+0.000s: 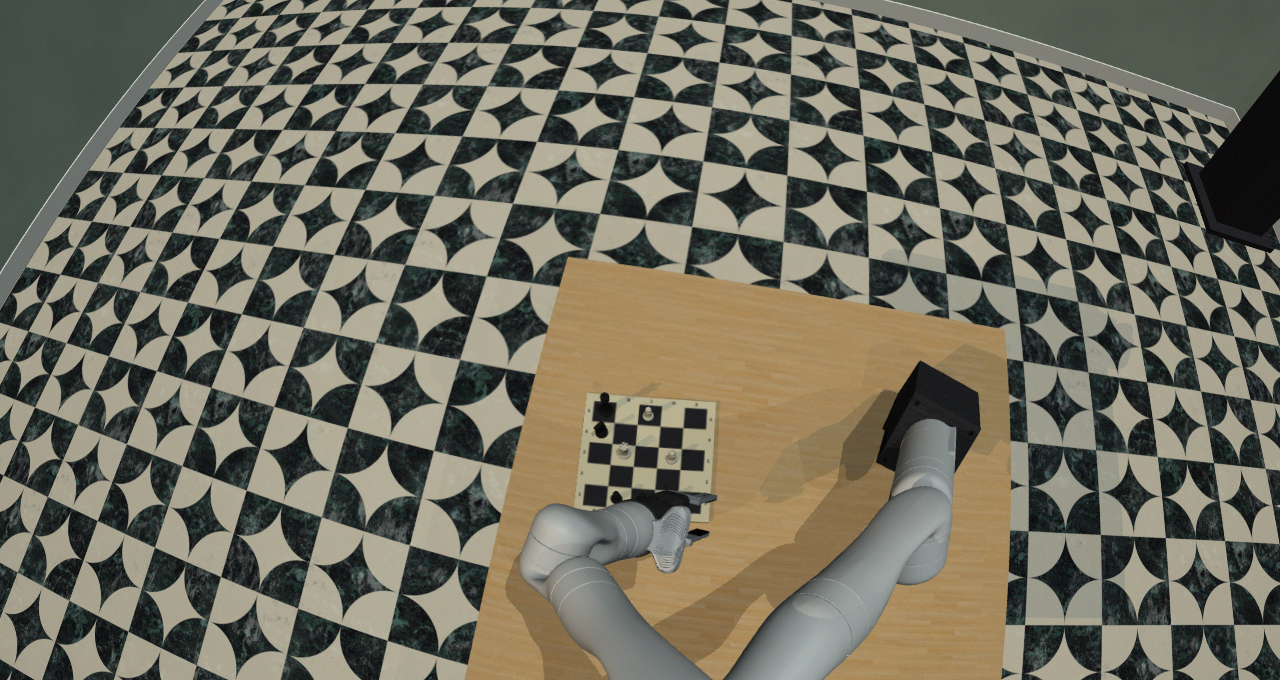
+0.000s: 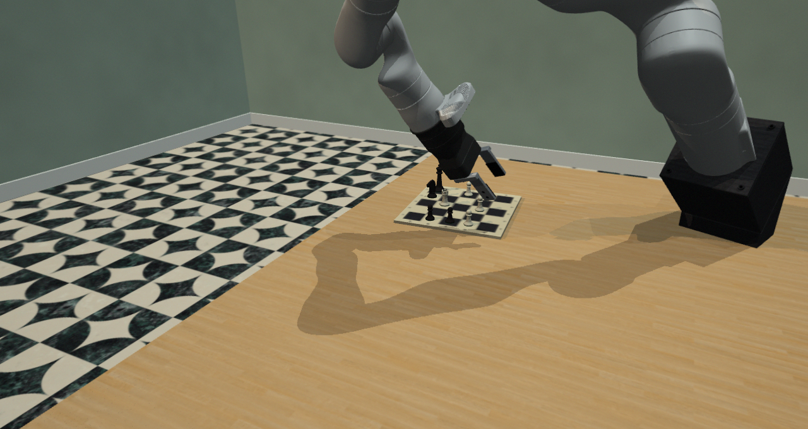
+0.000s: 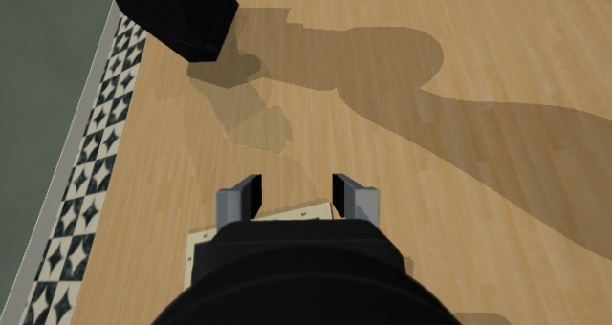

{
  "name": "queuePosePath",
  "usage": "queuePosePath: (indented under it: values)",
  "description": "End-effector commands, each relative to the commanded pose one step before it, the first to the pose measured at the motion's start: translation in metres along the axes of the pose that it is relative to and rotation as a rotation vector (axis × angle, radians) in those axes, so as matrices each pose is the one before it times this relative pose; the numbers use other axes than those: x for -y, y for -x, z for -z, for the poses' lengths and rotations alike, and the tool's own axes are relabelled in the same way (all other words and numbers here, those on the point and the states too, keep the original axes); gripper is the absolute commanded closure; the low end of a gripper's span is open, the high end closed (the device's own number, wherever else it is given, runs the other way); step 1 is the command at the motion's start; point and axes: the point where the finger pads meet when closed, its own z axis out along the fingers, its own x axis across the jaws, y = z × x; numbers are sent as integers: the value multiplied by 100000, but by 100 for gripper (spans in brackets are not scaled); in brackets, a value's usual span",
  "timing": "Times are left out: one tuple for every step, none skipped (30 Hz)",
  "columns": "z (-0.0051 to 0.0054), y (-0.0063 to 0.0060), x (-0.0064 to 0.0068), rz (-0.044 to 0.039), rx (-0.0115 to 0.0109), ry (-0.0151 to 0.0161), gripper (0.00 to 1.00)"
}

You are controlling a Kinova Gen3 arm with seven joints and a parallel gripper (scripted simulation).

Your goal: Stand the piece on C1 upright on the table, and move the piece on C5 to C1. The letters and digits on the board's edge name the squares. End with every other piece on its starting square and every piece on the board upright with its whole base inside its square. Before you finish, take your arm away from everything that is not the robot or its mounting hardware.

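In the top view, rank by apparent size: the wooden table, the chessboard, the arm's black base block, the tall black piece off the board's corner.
1. Light wooden table
2. Cream-and-black chessboard
3. Black cube-shaped base block, nearer the camera, so flattered
4. Tall black chess piece

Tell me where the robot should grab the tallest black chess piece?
Probably by its slim upper body, coming straight down from above. The tallest black piece stands upright, wider at the base than higher up, and a black knight stands close beside it, so a sideways approach would likely bump that. The gripper is open and holds nothing.
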Motion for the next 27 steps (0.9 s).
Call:
queuePosePath:
  values:
    - [-13,205,-13,-621,-40,-83,0]
    - [0,0,0,0,0,0,0]
    - [-105,65,-170,-8528,-3894,-205,0]
    - [0,0,0,0,0,0,0]
    - [0,0,0,0,0,0,0]
    - [0,0,0,0,0,0,0]
    - [0,0,0,0,0,0,0]
    - [0,0,0,0,0,0,0]
    - [0,0,0,0,0,0,0]
    - [0,0,0,0,0,0,0]
    - [0,0,0,0,0,0,0]
    - [-47,49,-235,-8460,-3898,-208,0]
    - [0,0,0,0,0,0,0]
    - [0,0,0,0,0,0,0]
    - [0,0,0,0,0,0,0]
    - [0,0,0,0,0,0,0]
    - [0,0,0,0,0,0,0]
    - [0,0,0,0,0,0,0]
    - [10,26,-294,-8355,-3890,-216,0]
    - [0,0,0,0,0,0,0]
    - [0,0,0,0,0,0,0]
    - [0,0,0,0,0,0,0]
    - [0,0,0,0,0,0,0]
    - [0,0,0,0,0,0,0]
    - [0,0,0,0,0,0,0]
    - [0,0,0,0,0,0,0]
    - [0,0,0,0,0,0,0]
